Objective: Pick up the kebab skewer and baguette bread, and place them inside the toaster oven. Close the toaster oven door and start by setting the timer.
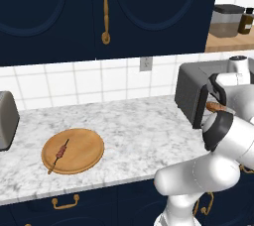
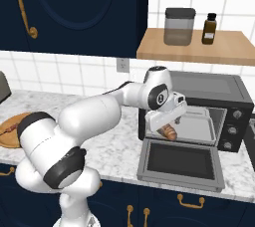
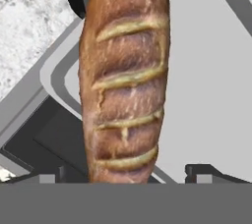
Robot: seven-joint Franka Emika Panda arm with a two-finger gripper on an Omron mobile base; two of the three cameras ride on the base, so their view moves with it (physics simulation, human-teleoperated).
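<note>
Crusty scored baguette bread (image 3: 125,80) seen between spread gripper (image 3: 125,171) tips, released, smooth grey toaster oven (image 2: 226,96) tray beneath, skewer (image 1: 60,154) left on round wooden board (image 1: 84,158).

The arm (image 2: 84,116) is built of glossy white, rounded, tube-like links with bulbous shells, joined by black bands at the joints. A round black disc with a small pale mark caps the wrist joint (image 2: 159,96), and a boxy white end effector (image 2: 168,121) hangs from it. Two small dark fingertips (image 3: 49,176) are squared off.
</note>
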